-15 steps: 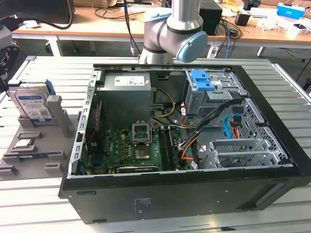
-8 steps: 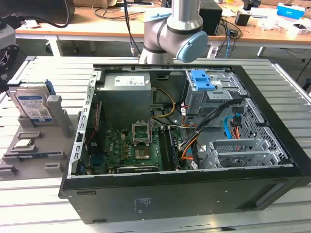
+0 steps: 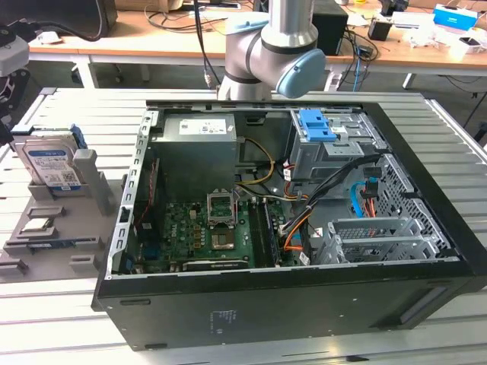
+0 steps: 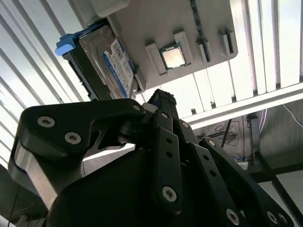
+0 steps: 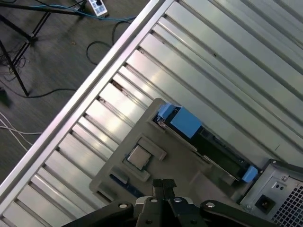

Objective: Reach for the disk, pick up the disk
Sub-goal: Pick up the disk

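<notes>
In the exterior view, the rectangular silver hard drive with a white-and-blue label and a blue plastic frame, the disk [image 3: 52, 163], stands on edge in a grey plastic slotted stand [image 3: 85, 182]. The stand sits on the ribbed metal table [image 3: 46, 319], to the exterior view's left of the open black computer case [image 3: 304, 304]. The grey robot arm [image 3: 274, 42] rises behind the case and is cut off by the picture's edge.

In the second wrist view, the black gripper [image 4: 163, 99] has its fingertips pressed together with nothing between them. The disk [image 4: 111, 59] lies beyond the tips and apart from them, label face showing. It is close to a small square processor chip [image 4: 173, 56] set in the stand. The gripper's own linkages leave the nearer edge of the stand in view.

In the first wrist view, the closed gripper [image 5: 164, 185] points across the stand [image 5: 184, 163] toward the disk [image 5: 213, 149]. The disk is seen along its upper edge. Its long axis follows the stand's far side and appears oblique to the line where the fingers meet. Its lower part is hidden in the slot.
</notes>
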You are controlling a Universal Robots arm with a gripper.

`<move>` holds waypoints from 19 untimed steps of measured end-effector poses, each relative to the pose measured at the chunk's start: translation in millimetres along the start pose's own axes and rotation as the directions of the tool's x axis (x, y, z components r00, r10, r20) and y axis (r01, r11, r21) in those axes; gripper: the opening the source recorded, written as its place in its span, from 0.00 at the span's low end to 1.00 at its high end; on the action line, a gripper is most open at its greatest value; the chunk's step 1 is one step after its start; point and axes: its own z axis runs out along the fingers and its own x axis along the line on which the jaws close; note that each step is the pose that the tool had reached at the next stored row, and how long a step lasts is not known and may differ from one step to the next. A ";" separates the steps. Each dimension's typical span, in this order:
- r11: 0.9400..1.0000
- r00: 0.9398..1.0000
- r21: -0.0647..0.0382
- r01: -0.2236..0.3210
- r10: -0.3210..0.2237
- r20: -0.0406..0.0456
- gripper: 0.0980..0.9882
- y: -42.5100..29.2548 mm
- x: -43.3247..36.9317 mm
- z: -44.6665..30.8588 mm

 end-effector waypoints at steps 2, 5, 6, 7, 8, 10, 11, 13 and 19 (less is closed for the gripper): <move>1.000 1.000 0.000 0.028 -0.028 -0.001 0.01 0.0 0.0 0.0; 0.998 0.998 0.000 0.058 -0.058 -0.002 0.01 0.0 0.0 0.0; 0.998 0.998 0.000 0.069 -0.069 -0.003 0.01 0.0 0.0 0.0; 0.997 0.997 0.000 0.075 -0.075 -0.003 0.01 0.0 0.0 0.0; 0.996 0.996 0.000 0.084 -0.084 -0.003 0.01 0.0 0.0 0.0; 0.995 0.995 0.000 0.103 -0.103 -0.004 0.01 0.0 0.0 0.0; 0.994 0.994 0.000 0.110 -0.110 -0.004 0.01 0.0 0.0 0.0; 0.991 0.991 0.000 0.133 -0.133 -0.005 0.01 0.0 0.0 0.0; 0.982 0.982 -0.001 0.190 -0.190 -0.007 0.01 0.0 0.0 0.0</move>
